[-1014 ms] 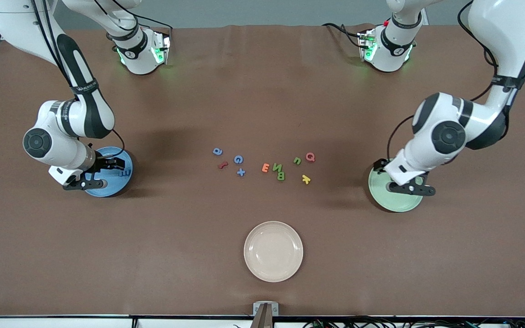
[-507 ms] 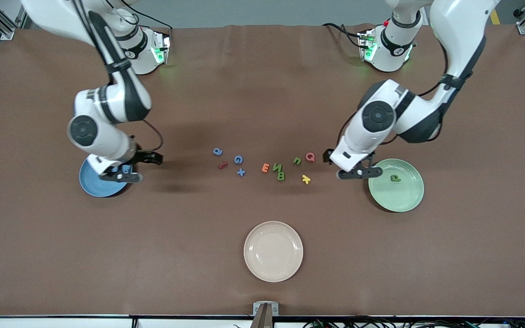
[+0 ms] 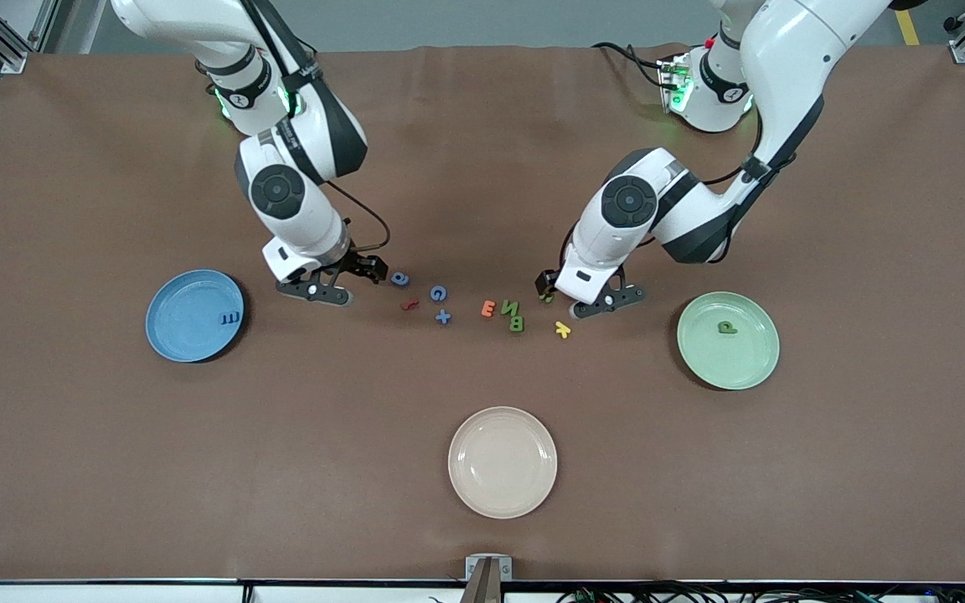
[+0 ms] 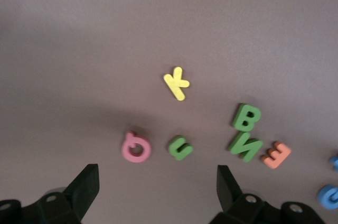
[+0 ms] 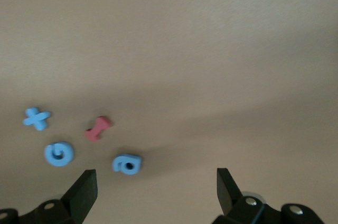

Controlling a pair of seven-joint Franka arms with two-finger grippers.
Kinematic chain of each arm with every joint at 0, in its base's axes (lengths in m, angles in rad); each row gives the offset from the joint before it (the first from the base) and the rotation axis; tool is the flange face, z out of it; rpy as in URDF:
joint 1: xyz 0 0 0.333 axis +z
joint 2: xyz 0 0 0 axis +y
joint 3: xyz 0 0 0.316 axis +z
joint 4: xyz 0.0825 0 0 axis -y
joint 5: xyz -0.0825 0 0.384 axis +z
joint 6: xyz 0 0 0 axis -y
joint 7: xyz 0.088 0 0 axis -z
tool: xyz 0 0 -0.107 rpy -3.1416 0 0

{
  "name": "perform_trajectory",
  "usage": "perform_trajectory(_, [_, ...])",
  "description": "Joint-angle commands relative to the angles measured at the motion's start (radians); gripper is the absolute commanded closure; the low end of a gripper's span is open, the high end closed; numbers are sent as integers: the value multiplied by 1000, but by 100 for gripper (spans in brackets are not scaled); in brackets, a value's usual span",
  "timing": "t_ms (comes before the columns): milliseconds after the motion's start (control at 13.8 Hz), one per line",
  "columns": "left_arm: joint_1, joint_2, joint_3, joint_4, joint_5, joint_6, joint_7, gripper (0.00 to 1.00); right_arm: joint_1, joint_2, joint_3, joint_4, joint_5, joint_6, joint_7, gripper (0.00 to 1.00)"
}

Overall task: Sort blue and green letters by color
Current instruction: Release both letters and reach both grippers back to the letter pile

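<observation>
Blue and green letters are small flat foam pieces. A blue E (image 3: 230, 318) lies in the blue plate (image 3: 177, 335) at the right arm's end of the table; a green P (image 3: 727, 327) lies in the green plate (image 3: 730, 364) at the left arm's end. The rest sit in a loose row mid-table: blue a (image 3: 399, 278) (image 5: 127, 163), blue G (image 3: 438, 292) (image 5: 58, 153), blue x (image 3: 443, 316) (image 5: 36, 118), green N (image 3: 509, 306) (image 4: 244, 146), green B (image 3: 516, 322) (image 4: 245, 118), green u (image 4: 180, 147). Mixed in: red piece (image 3: 409, 304) (image 5: 98, 128), orange E (image 3: 487, 308) (image 4: 276, 155), yellow K (image 3: 563, 329) (image 4: 176, 82), pink Q (image 4: 136, 147). A cream plate (image 3: 503, 462) lies nearest the front camera, well apart.

Right gripper (image 3: 340, 283) (image 5: 156, 192) is low over the table just beside the blue a, wrist bent down, jaws spread wide, holding nothing. Left gripper (image 3: 585, 298) (image 4: 157, 189) is low over the u and Q, jaws spread wide, holding nothing.

A moment ago the right gripper was at the blue plate's edge and the left just beside the green plate; both have swung in to the row. Letters unmoved.
</observation>
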Motion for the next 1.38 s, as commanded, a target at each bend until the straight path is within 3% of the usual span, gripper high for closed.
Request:
perform_trajectory(0, [-11,48,5,26,17,37,-169,7,65,59,-14,-1,13,88,91,0])
perform_trajectory(217, [-51,48,20,27,19,33,-401,12,108,133,-14,-1,12,178,157,0])
perform_trajectory(507, [-102,69,48,27,17,33,-555,25,113,186,-14,-1,12,231,176,0])
perform_trajectory(652, [-152,91,85,45,19,33,-631,30,125,199,-14,-1,12,234,189,1])
perform_trajectory(796, [-244,103,170,59,51,33,-681,34,136,206,-16,0,12,235,200,3])
perform_trajectory(941, [-295,124,218,89,54,33,-719,35,141,213,-16,0,12,235,203,7])
perform_trajectory(1303, [-297,138,220,96,56,31,-718,38,152,219,-16,-1,10,235,203,24])
